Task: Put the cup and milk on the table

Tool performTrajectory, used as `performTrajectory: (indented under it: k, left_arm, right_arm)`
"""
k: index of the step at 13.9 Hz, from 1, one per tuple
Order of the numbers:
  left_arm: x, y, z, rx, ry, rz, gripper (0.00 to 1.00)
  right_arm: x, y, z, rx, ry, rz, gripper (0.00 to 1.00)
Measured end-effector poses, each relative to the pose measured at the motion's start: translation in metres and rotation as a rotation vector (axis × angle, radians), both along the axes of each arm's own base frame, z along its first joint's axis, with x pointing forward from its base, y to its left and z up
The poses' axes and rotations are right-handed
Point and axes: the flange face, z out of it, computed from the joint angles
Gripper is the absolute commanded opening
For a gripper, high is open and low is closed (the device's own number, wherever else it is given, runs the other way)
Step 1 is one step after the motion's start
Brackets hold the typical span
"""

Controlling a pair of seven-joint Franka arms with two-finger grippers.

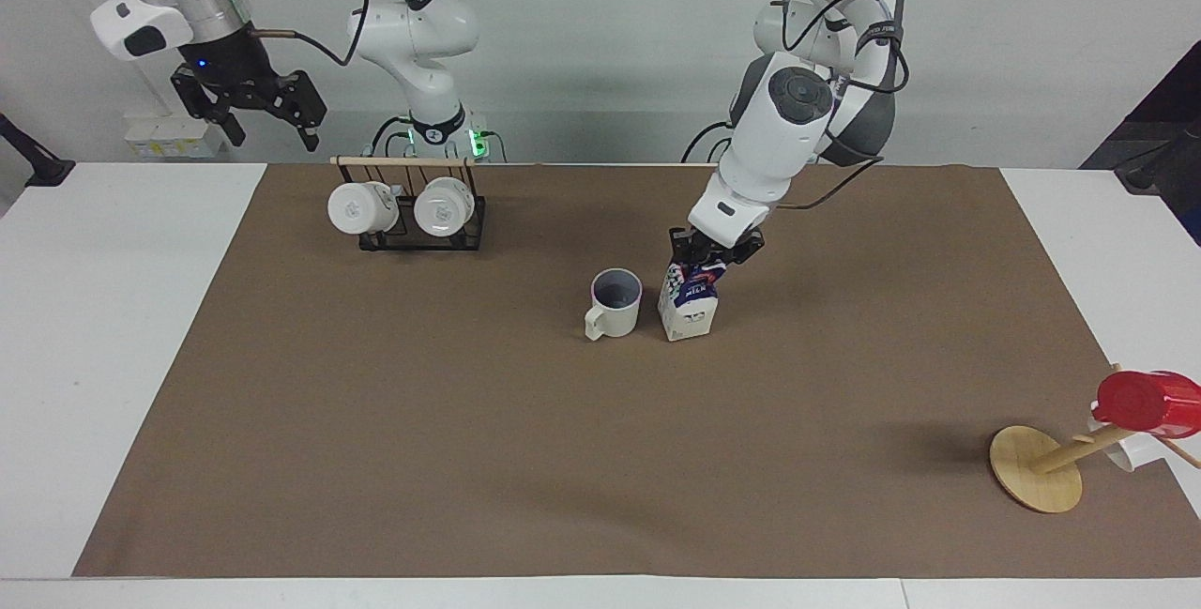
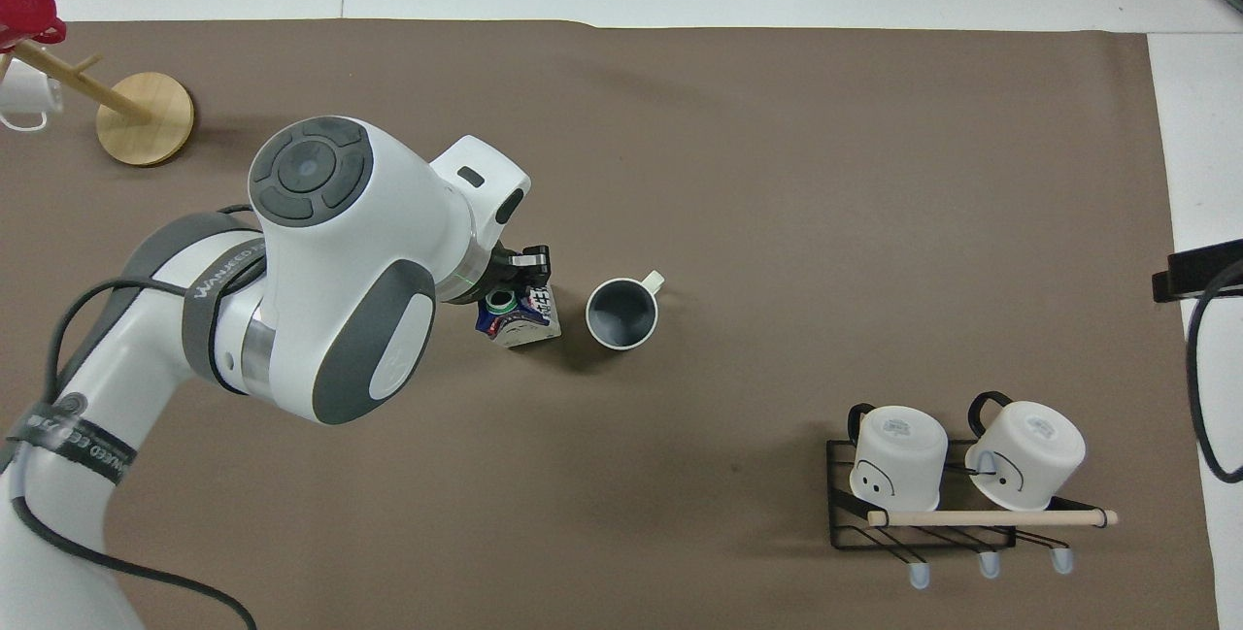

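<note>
left end effector (image 1: 706, 257) clamped on milk (image 1: 688, 303) top, steadying carton just beside cup (image 1: 615, 303) | both on surface (image 1: 394, 421) mid-sheet | right end effector (image 1: 251, 102) open, empty, waiting high beside mug rack (image 1: 413, 205)

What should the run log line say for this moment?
left end effector: shut on blue-white milk carton | carton: on brown paper beside cream mug | right end effector: open, raised, waiting

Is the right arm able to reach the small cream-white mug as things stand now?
Probably yes. The right gripper hangs open, high by the black mug rack; bare brown paper lies between rack and cream-white mug.
</note>
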Motion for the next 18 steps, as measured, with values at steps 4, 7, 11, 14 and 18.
performTrajectory:
  k: [4,7,11,14,18]
  left_arm:
    - [0.000,0.000,0.000,0.001,-0.002,-0.008,0.99]
    - [0.000,0.000,0.000,0.001,-0.001,-0.012,1.00]
    - [-0.003,0.006,0.023,0.006,0.014,-0.014,1.00]
    - [-0.012,0.032,0.086,0.065,-0.012,-0.026,1.00]
    - [-0.019,0.097,0.149,0.120,-0.055,-0.060,1.00]
  right_arm:
    - [-0.001,0.002,0.005,0.000,-0.033,0.006,1.00]
    - [-0.003,0.001,-0.002,0.003,-0.026,0.006,1.00]
    - [-0.005,0.001,-0.001,0.004,-0.028,0.007,1.00]
    - [-0.005,0.002,-0.001,0.009,-0.027,0.005,1.00]
    - [-0.004,0.003,-0.003,0.013,-0.024,0.001,1.00]
